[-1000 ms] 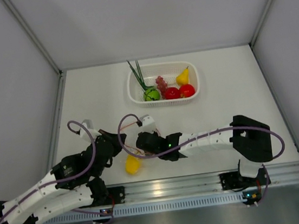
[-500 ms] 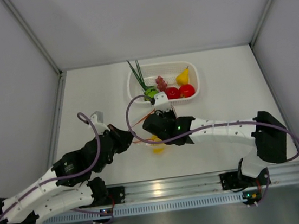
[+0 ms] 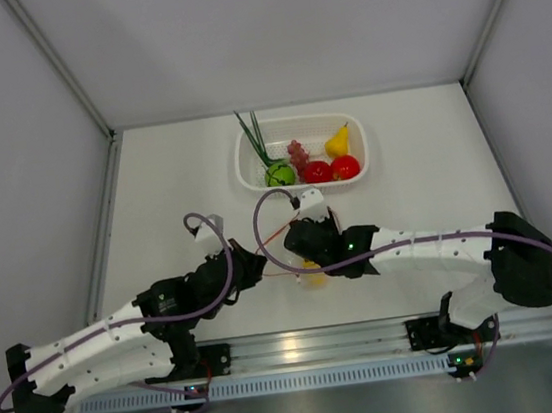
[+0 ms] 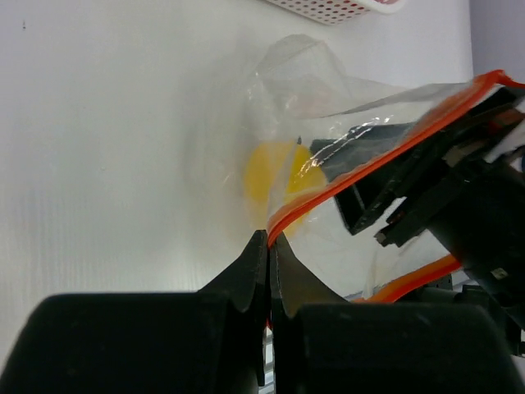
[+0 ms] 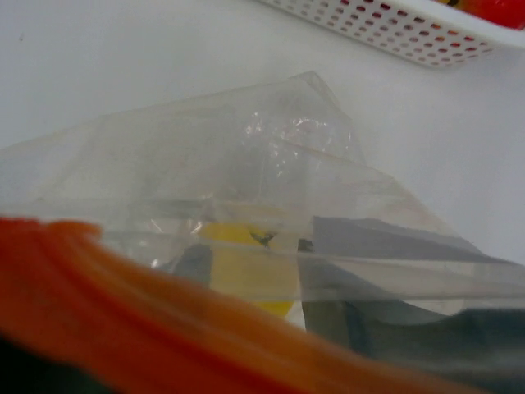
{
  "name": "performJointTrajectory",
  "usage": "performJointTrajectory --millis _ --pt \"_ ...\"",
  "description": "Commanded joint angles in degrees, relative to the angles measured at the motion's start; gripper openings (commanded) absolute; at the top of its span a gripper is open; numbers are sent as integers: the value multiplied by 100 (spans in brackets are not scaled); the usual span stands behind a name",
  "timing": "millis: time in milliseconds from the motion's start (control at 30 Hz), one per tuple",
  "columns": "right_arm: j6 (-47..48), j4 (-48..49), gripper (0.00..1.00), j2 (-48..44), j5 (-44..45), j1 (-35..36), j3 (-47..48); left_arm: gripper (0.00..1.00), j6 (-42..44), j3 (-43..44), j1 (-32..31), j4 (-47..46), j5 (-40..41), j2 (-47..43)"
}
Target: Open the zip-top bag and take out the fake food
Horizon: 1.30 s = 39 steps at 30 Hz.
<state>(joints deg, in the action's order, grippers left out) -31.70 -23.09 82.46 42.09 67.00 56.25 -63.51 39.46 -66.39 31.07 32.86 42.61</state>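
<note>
Left pincer [image 4: 268, 242] clamped on orange strip [image 4: 377, 156] of zip-top bag [image 4: 312, 74]; right pincer [image 4: 349, 176] opening unclear; fake food [image 4: 267, 172] inside.

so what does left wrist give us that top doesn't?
Only left wrist: the left gripper pinched shut on the bag's strip, and the right gripper between the parted strip halves. Only top: both arms whole, and the basket's contents: stalks, green ball, grapes, pear, two red fruits. Both: the yellow piece in the bag, the strip, part of the basket.
</note>
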Motion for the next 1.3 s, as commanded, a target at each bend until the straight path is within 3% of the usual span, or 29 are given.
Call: performJointTrajectory --millis 0,67,233,400,700,800,1033,1267 --pt "-757 -265 48 139 -280 -12 -44 0 -171 44 -277 -312 361 -34" --pt "-1083 -424 60 183 -280 -12 -79 0 -180 88 -444 -312 414 28" --pt "-1566 -565 72 411 -297 -56 -96 0 -259 202 -594 -303 467 362" --pt "-1821 -546 73 701 -491 -117 -149 0 -408 202 -682 -303 493 511" --pt "-2296 -802 86 1307 -376 -117 -220 0 -470 220 -717 -295 572 599" --pt "-2279 -679 84 1510 -464 -179 -211 0 -452 246 -709 -295 572 643" --pt "-1954 -319 55 1028 -420 -126 -281 0 -268 342 -709 -268 739 547" --pt "-1216 -222 51 606 -289 383 0 0 179 588 -709 -259 1082 441"
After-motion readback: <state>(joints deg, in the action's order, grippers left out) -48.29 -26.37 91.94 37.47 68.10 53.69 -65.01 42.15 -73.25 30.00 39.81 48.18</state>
